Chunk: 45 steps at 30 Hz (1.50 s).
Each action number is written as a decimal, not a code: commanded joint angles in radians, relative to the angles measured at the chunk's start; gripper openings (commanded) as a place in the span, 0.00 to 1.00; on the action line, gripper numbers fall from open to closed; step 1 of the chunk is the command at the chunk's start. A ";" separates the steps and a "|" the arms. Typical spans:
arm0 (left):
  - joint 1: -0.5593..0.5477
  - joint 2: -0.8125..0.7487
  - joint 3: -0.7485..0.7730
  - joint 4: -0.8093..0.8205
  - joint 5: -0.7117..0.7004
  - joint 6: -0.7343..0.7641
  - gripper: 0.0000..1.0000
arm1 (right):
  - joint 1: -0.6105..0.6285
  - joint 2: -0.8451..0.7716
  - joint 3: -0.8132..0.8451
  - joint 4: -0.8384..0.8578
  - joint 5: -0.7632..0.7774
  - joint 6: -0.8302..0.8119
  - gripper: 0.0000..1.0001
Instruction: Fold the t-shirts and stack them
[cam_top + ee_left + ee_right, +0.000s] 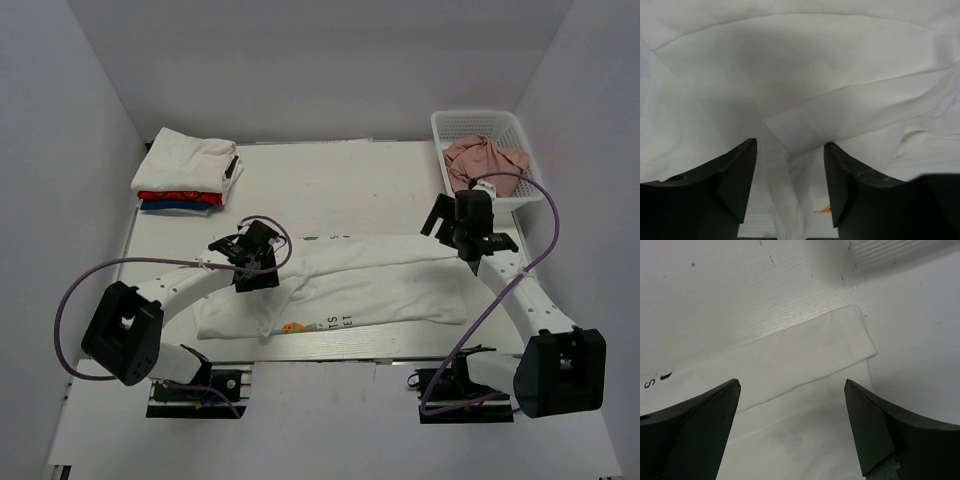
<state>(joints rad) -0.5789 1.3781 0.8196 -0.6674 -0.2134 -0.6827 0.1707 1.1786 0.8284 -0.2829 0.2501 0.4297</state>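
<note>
A large white t-shirt (380, 285) lies folded lengthwise across the middle of the table, with a small coloured print and dark lettering (318, 323) at its near edge. My left gripper (256, 264) is over its left end, open; in the left wrist view a narrow fold of the white cloth (790, 200) stands between the fingers (790, 190) without being pinched. My right gripper (470, 238) is over the shirt's right far corner, open and empty (792, 430); the corner of the shirt (810, 350) lies flat below it. A folded stack (185, 172) of white, red and blue shirts sits at the back left.
A white plastic basket (520, 135) at the back right holds a crumpled pink garment (483, 158). The white table (330, 180) is enclosed by white walls. Purple cables loop from both arms.
</note>
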 commanded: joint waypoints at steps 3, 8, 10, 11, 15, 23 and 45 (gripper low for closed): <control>0.005 0.018 -0.007 0.090 0.000 0.035 0.47 | 0.003 -0.008 0.006 -0.042 0.034 0.004 0.90; -0.016 0.055 0.044 0.057 -0.027 0.035 0.00 | 0.003 -0.025 -0.002 -0.044 0.040 0.003 0.90; -0.016 0.055 0.062 0.046 0.017 0.035 0.00 | 0.004 -0.034 -0.006 -0.045 0.043 0.006 0.90; -0.016 0.046 0.062 0.046 0.038 0.044 0.00 | 0.003 -0.036 -0.006 -0.047 0.040 0.006 0.90; -0.048 -0.013 0.053 0.046 0.182 0.023 0.00 | 0.003 -0.057 -0.015 -0.050 0.023 0.014 0.90; -0.166 0.038 0.052 0.172 0.368 -0.063 0.00 | 0.003 -0.040 -0.038 -0.029 -0.028 0.017 0.90; -0.389 0.016 0.276 -0.078 -0.010 -0.134 1.00 | 0.039 -0.010 -0.071 0.116 -0.066 0.087 0.90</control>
<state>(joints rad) -0.9894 1.4536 1.0576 -0.6685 -0.0166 -0.7654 0.1856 1.1545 0.7620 -0.2680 0.2054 0.4763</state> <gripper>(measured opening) 0.997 0.904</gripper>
